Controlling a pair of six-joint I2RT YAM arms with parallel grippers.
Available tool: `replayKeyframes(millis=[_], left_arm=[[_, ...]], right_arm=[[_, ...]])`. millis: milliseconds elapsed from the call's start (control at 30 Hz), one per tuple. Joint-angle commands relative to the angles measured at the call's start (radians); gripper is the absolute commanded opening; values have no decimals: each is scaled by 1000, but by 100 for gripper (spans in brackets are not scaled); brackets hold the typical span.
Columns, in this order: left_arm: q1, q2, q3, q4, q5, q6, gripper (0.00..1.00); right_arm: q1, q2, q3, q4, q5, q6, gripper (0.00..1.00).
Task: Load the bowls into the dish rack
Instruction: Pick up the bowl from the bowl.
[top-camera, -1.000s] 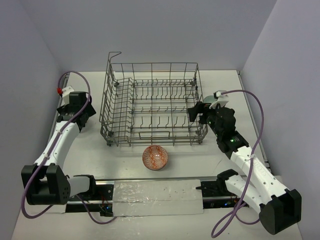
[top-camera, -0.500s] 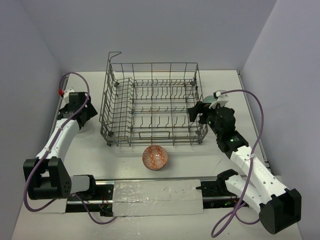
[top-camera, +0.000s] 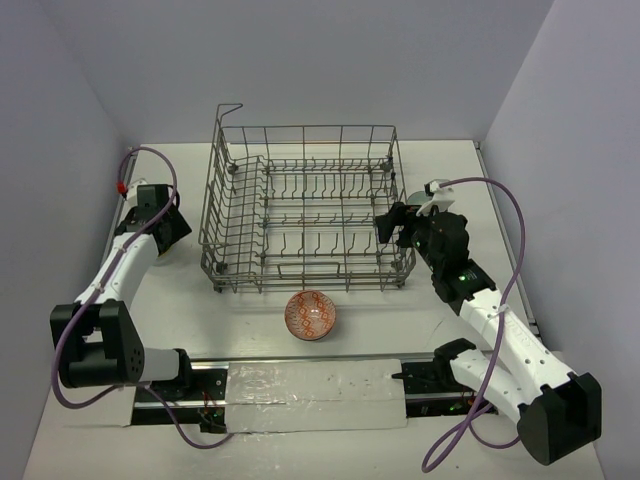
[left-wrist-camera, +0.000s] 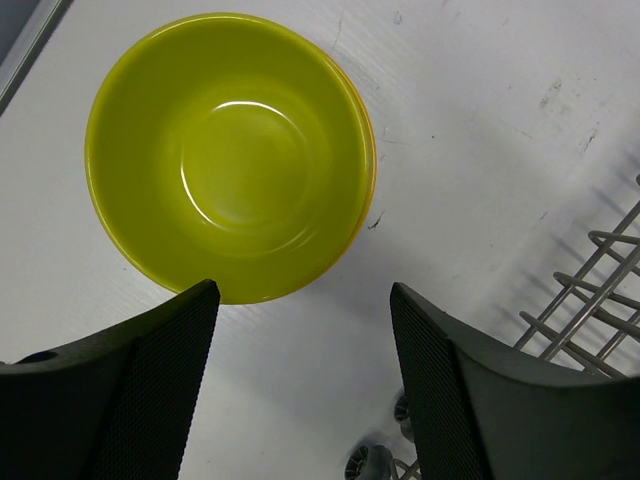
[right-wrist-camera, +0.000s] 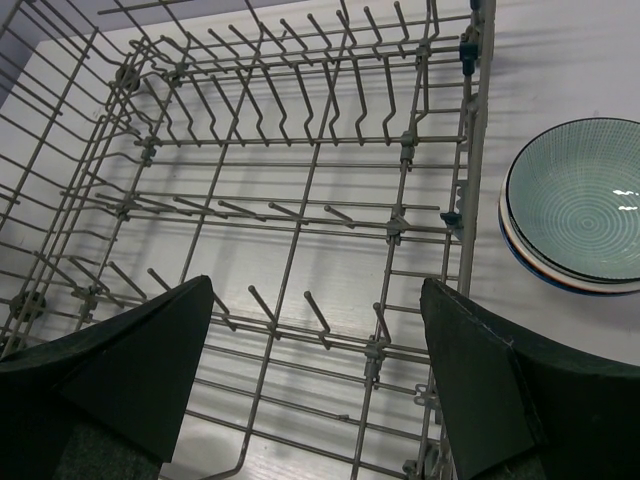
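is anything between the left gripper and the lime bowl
Nothing visible. The lime bowl sits on the table just ahead of the left gripper, whose jaws are open; the dish rack lies off to the side.

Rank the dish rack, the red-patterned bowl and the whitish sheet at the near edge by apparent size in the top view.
Largest to smallest:
1. dish rack
2. whitish sheet
3. red-patterned bowl
None look close in size.

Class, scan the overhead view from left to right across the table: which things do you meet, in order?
Left hand → red-white bowl → right hand; the dish rack overlaps the last two, so it is left out.
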Motion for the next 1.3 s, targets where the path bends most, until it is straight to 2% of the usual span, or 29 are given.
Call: replayKeyframes(millis=[0, 100, 500, 633, 767, 1133, 1267], left_arm=[[5, 10, 25, 10, 3, -12, 73], [6, 16, 27, 8, 4, -9, 66], [6, 44, 31, 2, -4, -6, 62], [5, 52, 34, -6, -5, -6, 49], [6, 49, 37, -3, -8, -4, 46], [5, 69, 40, -9, -10, -4, 48], [5, 87, 50, -23, -36, -4, 46]], right_arm=[[4, -2, 51, 5, 2, 0, 91], [4, -6, 50, 5, 5, 0, 91], [4, -7, 53, -1, 11, -3, 91], [4, -6, 51, -1, 10, -3, 91], [4, -2, 53, -1, 10, -1, 91], [4, 2, 53, -1, 8, -1, 91], [2, 5, 54, -3, 5, -1, 91]])
